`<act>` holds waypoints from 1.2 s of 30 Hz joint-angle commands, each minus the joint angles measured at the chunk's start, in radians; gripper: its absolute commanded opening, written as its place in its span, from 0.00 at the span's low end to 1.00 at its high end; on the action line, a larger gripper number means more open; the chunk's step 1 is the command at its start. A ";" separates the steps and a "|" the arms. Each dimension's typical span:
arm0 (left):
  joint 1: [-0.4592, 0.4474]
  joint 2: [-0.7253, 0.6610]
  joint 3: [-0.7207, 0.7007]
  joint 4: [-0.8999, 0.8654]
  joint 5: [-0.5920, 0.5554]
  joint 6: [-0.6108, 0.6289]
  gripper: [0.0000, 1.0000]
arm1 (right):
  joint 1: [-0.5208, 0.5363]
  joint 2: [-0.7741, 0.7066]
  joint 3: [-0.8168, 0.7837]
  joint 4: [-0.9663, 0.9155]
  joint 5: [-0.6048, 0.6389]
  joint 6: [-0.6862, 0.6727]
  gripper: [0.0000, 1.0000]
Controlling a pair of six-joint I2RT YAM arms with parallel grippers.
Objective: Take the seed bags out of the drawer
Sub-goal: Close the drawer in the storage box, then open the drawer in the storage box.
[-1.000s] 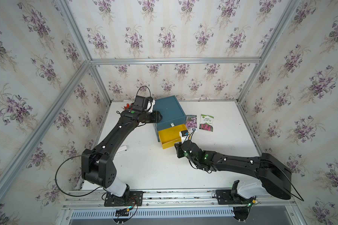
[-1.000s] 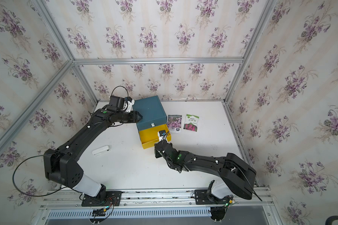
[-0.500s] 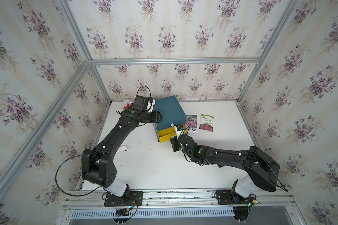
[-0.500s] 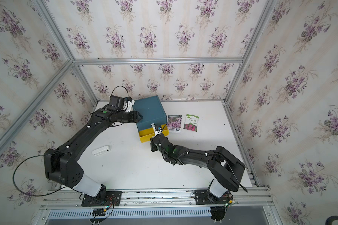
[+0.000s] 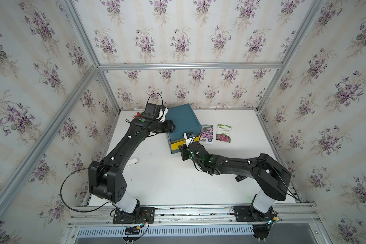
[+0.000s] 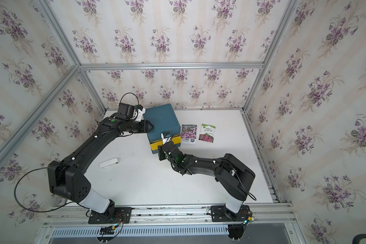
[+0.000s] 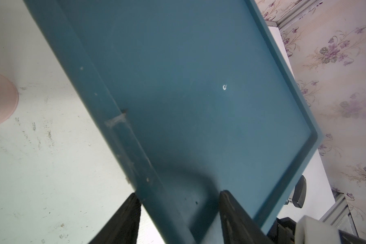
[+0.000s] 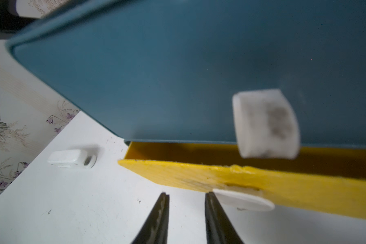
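Observation:
Two seed bags lie flat on the table right of the teal cabinet (image 5: 183, 118): a pink-purple flowered one (image 5: 206, 134) and a white-green one with red flowers (image 5: 224, 133). The yellow drawer (image 5: 178, 144) sticks out only a little, and its inside is hidden. My left gripper (image 7: 179, 193) is part open over the cabinet's rear left edge (image 7: 188, 84). My right gripper (image 8: 186, 193) is open and empty at the drawer's yellow front (image 8: 283, 186). One of its fingertips is beside the white knob (image 8: 243, 200).
A small white object (image 5: 131, 162) lies on the table left of the drawer, near my left arm. A small black gadget (image 5: 240, 178) shows under my right arm. Walls close in the table at the back and both sides.
The yellow drawer has slid from far out to almost inside the cabinet. My right gripper moved toward the cabinet with it. The left arm stayed still.

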 commanded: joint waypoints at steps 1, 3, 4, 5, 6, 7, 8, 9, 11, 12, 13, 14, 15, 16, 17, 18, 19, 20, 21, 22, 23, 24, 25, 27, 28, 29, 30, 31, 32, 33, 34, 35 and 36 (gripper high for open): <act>0.001 0.024 -0.013 -0.221 -0.056 0.063 0.62 | -0.002 0.021 0.026 0.051 -0.003 -0.016 0.32; 0.004 0.026 -0.009 -0.224 -0.055 0.068 0.62 | -0.003 0.037 0.040 0.058 -0.003 -0.016 0.32; 0.005 0.027 -0.007 -0.225 -0.055 0.069 0.62 | -0.003 0.044 0.048 0.060 -0.004 -0.016 0.32; 0.005 0.027 -0.005 -0.228 -0.055 0.069 0.62 | -0.003 0.053 0.055 0.062 -0.005 -0.016 0.32; 0.005 0.027 -0.003 -0.228 -0.056 0.071 0.62 | -0.003 0.059 0.061 0.065 -0.005 -0.016 0.32; 0.006 0.028 -0.003 -0.230 -0.055 0.071 0.62 | -0.003 0.068 0.067 0.066 -0.005 -0.014 0.32; 0.006 0.028 0.000 -0.229 -0.055 0.072 0.62 | -0.004 0.077 0.073 0.066 -0.003 -0.011 0.32; 0.006 0.028 -0.002 -0.229 -0.054 0.073 0.62 | -0.004 0.085 0.078 0.069 -0.003 -0.008 0.32; 0.007 0.030 0.003 -0.233 -0.051 0.074 0.62 | -0.005 0.098 0.082 0.080 -0.001 -0.001 0.31; 0.007 0.031 0.004 -0.232 -0.050 0.075 0.62 | -0.004 0.100 0.083 0.084 0.001 0.002 0.31; 0.006 0.033 0.004 -0.234 -0.049 0.076 0.62 | -0.005 0.104 0.085 0.086 0.005 0.006 0.31; 0.006 0.034 0.004 -0.233 -0.048 0.076 0.62 | -0.005 0.105 0.086 0.088 0.010 0.009 0.31; 0.006 0.034 0.004 -0.234 -0.048 0.076 0.62 | -0.006 0.105 0.083 0.089 0.013 0.010 0.31; 0.006 0.035 0.004 -0.234 -0.048 0.077 0.62 | -0.008 0.103 0.081 0.089 0.015 0.012 0.31; 0.008 0.035 0.002 -0.234 -0.046 0.077 0.62 | -0.007 0.099 0.078 0.087 0.019 0.013 0.31; 0.006 0.035 0.002 -0.233 -0.046 0.077 0.62 | -0.007 0.094 0.074 0.083 0.020 0.016 0.31; 0.006 0.035 0.002 -0.233 -0.047 0.077 0.62 | -0.008 0.087 0.070 0.075 0.022 0.019 0.32; 0.007 0.036 0.003 -0.233 -0.047 0.077 0.62 | -0.006 0.075 0.062 0.066 0.023 0.025 0.33; 0.008 0.036 0.003 -0.232 -0.046 0.077 0.62 | -0.006 0.062 0.053 0.060 0.021 0.028 0.35; 0.007 0.035 0.003 -0.231 -0.045 0.077 0.62 | -0.008 0.044 0.038 0.055 0.020 0.034 0.37; 0.008 0.037 0.003 -0.231 -0.046 0.077 0.62 | -0.007 0.025 0.019 0.050 0.019 0.042 0.38; 0.008 0.037 0.005 -0.231 -0.045 0.078 0.62 | -0.006 0.005 0.004 0.044 0.018 0.052 0.40; 0.008 0.037 0.006 -0.230 -0.045 0.079 0.62 | -0.007 -0.016 -0.013 0.036 0.015 0.062 0.42; 0.008 0.038 0.009 -0.228 -0.043 0.079 0.62 | -0.007 -0.051 -0.046 0.018 0.003 0.087 0.45; 0.009 0.040 0.008 -0.227 -0.043 0.079 0.62 | -0.008 -0.068 -0.064 0.006 -0.004 0.106 0.46; 0.008 0.041 0.009 -0.227 -0.042 0.079 0.62 | -0.006 -0.080 -0.077 -0.010 -0.011 0.126 0.47; 0.008 0.041 0.009 -0.225 -0.041 0.080 0.62 | -0.006 -0.087 -0.089 -0.026 -0.017 0.147 0.47; 0.008 0.043 0.007 -0.223 -0.039 0.078 0.62 | -0.009 -0.093 -0.098 -0.047 -0.028 0.176 0.48; 0.008 0.043 0.007 -0.222 -0.038 0.077 0.62 | -0.011 -0.097 -0.109 -0.065 -0.038 0.204 0.48; 0.008 0.043 0.006 -0.221 -0.037 0.076 0.62 | -0.015 -0.100 -0.121 -0.074 -0.050 0.231 0.48; 0.008 0.045 0.005 -0.220 -0.037 0.076 0.62 | -0.024 -0.100 -0.135 -0.079 -0.068 0.264 0.48; 0.008 0.043 0.006 -0.219 -0.037 0.076 0.62 | -0.032 -0.100 -0.149 -0.075 -0.092 0.299 0.48; 0.008 0.043 0.005 -0.219 -0.038 0.076 0.62 | -0.044 -0.099 -0.163 -0.065 -0.117 0.328 0.48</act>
